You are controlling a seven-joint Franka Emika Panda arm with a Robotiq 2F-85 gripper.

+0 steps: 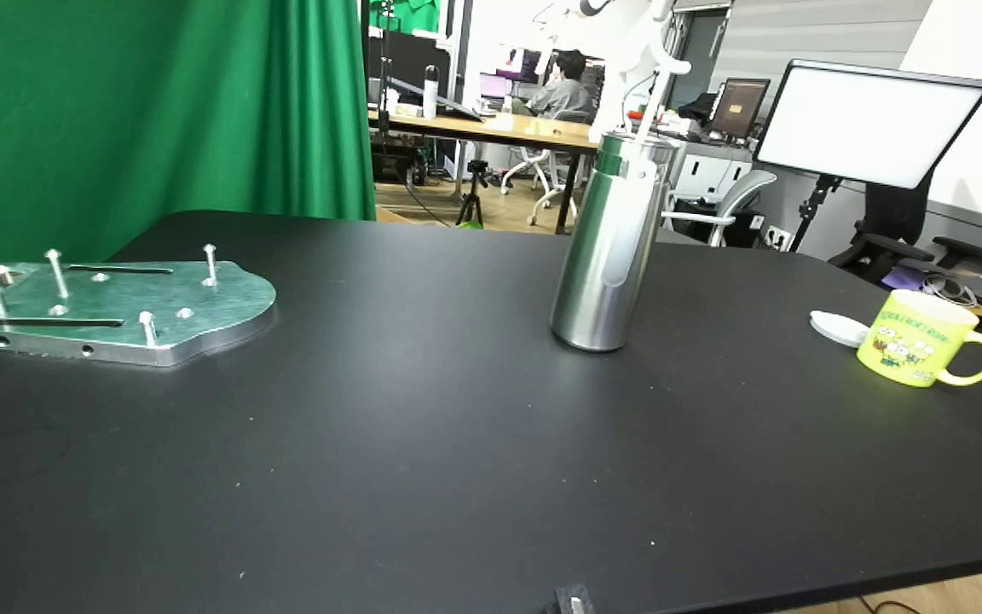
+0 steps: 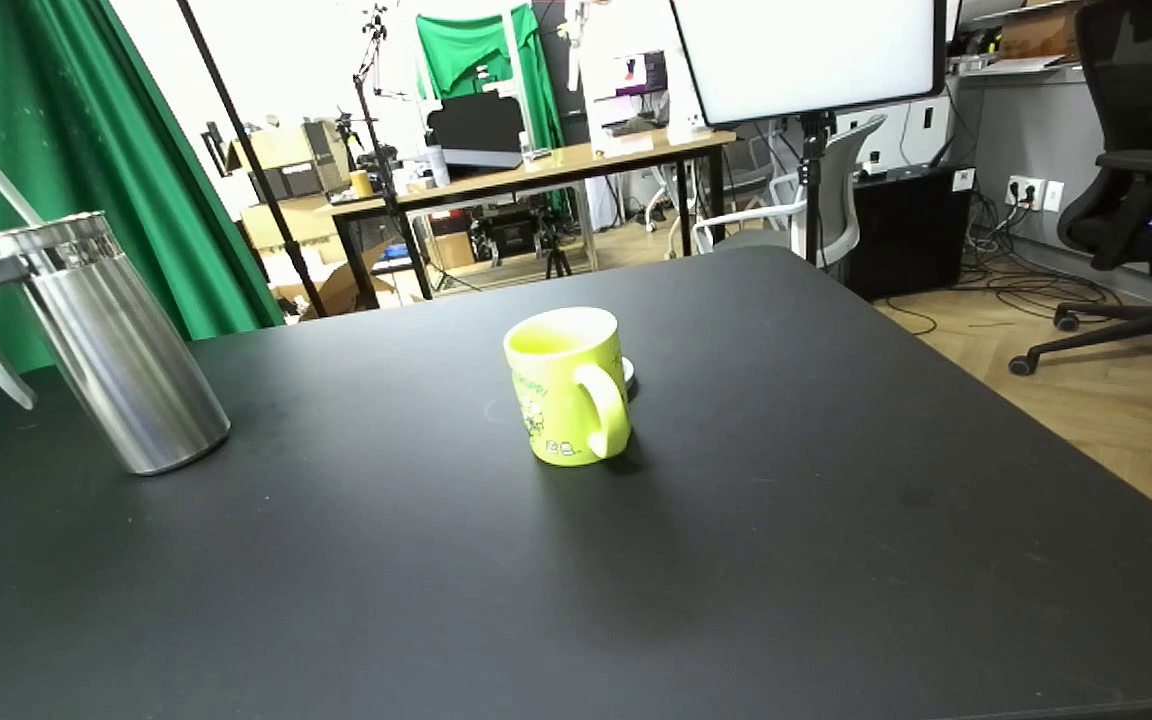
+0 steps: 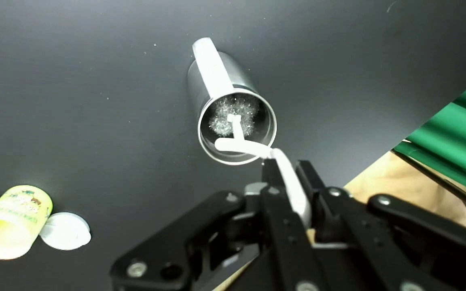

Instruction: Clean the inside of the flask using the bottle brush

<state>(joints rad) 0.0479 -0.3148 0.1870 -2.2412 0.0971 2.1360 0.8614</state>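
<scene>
The flask (image 1: 606, 256) is a tall brushed steel cylinder with a grey side handle. It stands on the black table and also shows in an exterior view (image 2: 131, 360) and the wrist view (image 3: 237, 72). The white bottle brush (image 1: 655, 94) goes down into its open mouth. In the wrist view its pale bristles are inside the flask, and its handle (image 3: 291, 182) rises out past the rim. My gripper (image 3: 289, 163) is above the flask mouth, narrow around the brush handle, with a small gap beside one fingertip. No fingers show clearly in either exterior view.
A yellow-green mug (image 1: 917, 341) stands on the table, with a white lid (image 1: 838, 328) lying beside it. A metal plate with upright bolts (image 1: 124, 298) lies at the opposite end. A green curtain (image 1: 286, 111) hangs behind the table.
</scene>
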